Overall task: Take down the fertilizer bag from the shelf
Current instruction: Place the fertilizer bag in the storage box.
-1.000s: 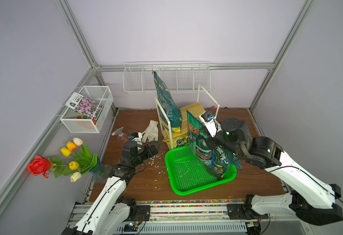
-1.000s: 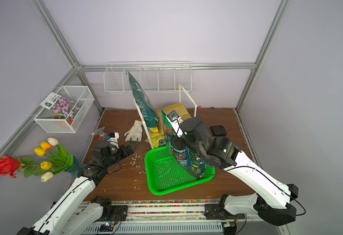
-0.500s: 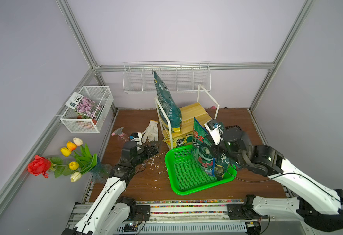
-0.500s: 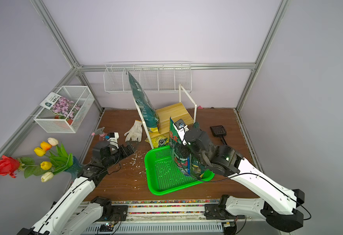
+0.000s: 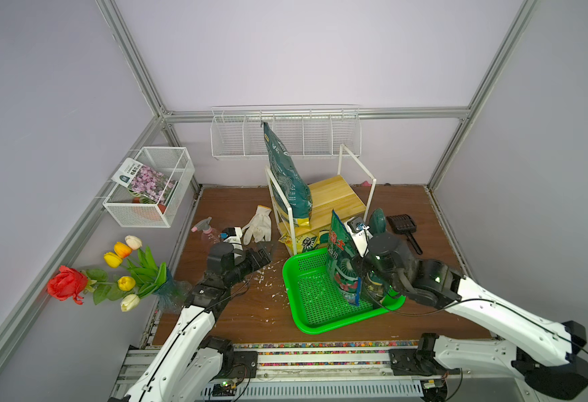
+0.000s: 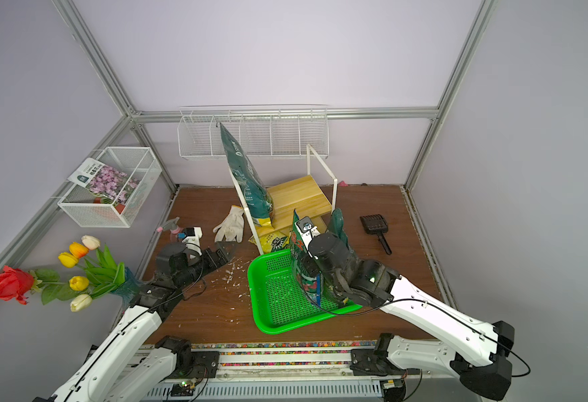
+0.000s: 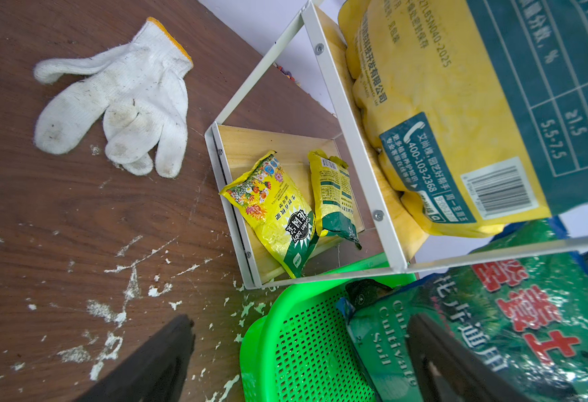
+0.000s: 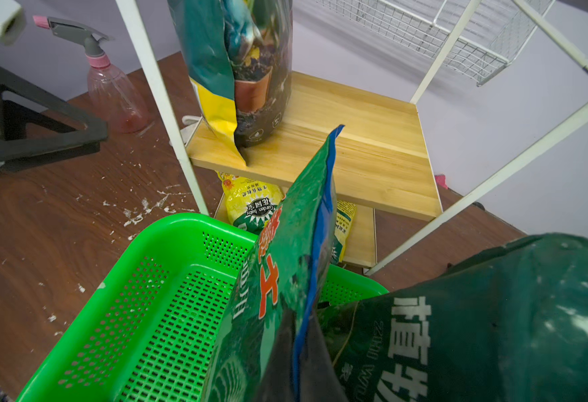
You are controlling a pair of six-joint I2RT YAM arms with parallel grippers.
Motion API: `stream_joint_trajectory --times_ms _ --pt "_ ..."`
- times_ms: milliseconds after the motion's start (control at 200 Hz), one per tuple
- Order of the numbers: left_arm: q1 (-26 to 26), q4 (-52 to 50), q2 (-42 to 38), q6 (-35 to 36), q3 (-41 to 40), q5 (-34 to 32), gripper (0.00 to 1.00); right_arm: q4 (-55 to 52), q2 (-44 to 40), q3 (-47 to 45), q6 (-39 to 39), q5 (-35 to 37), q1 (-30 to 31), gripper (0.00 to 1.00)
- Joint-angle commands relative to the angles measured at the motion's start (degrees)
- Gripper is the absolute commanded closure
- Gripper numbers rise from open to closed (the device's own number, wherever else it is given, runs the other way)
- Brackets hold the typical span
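Right wrist view is showing the right gripper (image 8: 301,348) pinching the blue edge of the green fertilizer bag (image 8: 285,243), which is standing upright inside the green basket (image 8: 167,226). In a top view, the basket is sitting at the shelf's (image 5: 334,195) six o'clock, and the left gripper (image 5: 263,252) is hovering wide open at the basket's nine o'clock.
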Motion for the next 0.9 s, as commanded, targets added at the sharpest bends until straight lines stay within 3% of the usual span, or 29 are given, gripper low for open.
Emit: stream_joint_trajectory --times_ms 0,350,730,900 --pt "-0.2 -0.5 -0.5 0.2 0.2 -0.8 0.0 15.1 -4.2 -2.6 0.4 4.1 0.6 1.0" --pt "-0.2 -0.1 0.6 0.7 0.9 -0.6 0.0 20.1 -7.6 -13.8 3.2 2.3 0.9 1.0" --pt "-0.2 0.0 1.0 0.7 1.3 -0.5 0.0 19.9 -7.9 -18.9 7.9 0.9 0.9 1.0" --pt "-0.3 -0.1 0.7 0.8 1.3 -0.6 0.0 19.7 -8.1 -17.8 7.8 -0.5 0.9 0.65"
